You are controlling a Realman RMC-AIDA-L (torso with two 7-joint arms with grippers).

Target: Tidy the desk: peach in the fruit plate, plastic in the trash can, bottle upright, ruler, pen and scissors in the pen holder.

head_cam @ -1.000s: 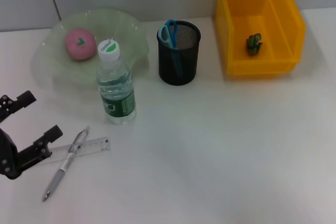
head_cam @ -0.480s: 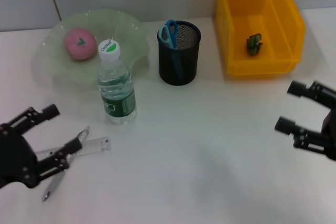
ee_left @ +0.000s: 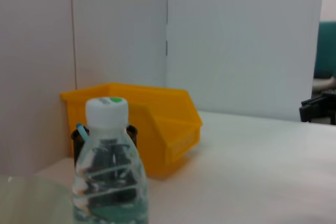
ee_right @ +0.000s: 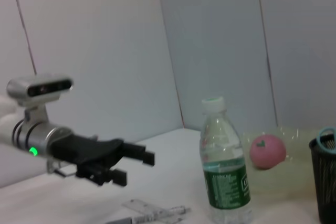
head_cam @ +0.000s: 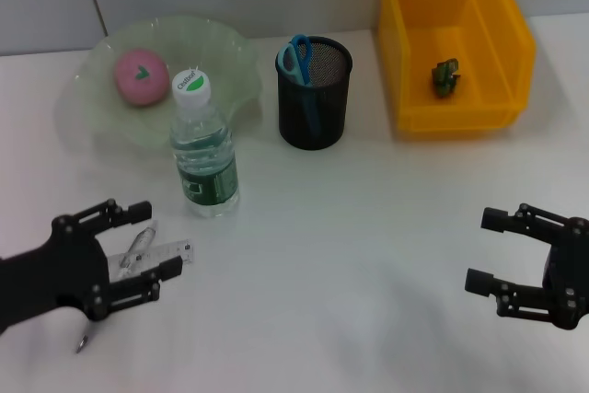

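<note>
- Both arms have come further in over the white desk (head_cam: 368, 255) since a moment ago: the black left gripper (head_cam: 147, 241) has slid forward over the clear plastic ruler (head_cam: 170, 252) and the silver pen (head_cam: 138, 248), and the black right gripper (head_cam: 488, 250) has dropped lower on the right side.
- Left gripper's jaws are standing wide, one finger on each side of the ruler's near end, holding nothing.
- Right gripper's jaws are also spread wide and empty, hovering over bare desk well apart from everything.
- Clear water bottle with a white cap (head_cam: 202, 149) is standing upright just beyond the ruler, close to the rim of the pale green glass fruit plate (head_cam: 230, 52).
- Pink peach (head_cam: 140, 76) is sitting inside that plate.
- Black mesh pen holder (head_cam: 314, 94) is standing between plate and yellow plastic bin (head_cam: 451, 117), with blue-handled scissors (head_cam: 295, 57) inside it.
- Green scrap of plastic (head_cam: 445, 77) is lying in the bin.
- Broad open desk is lying between the two grippers, and the bin is sitting near the right edge.
</note>
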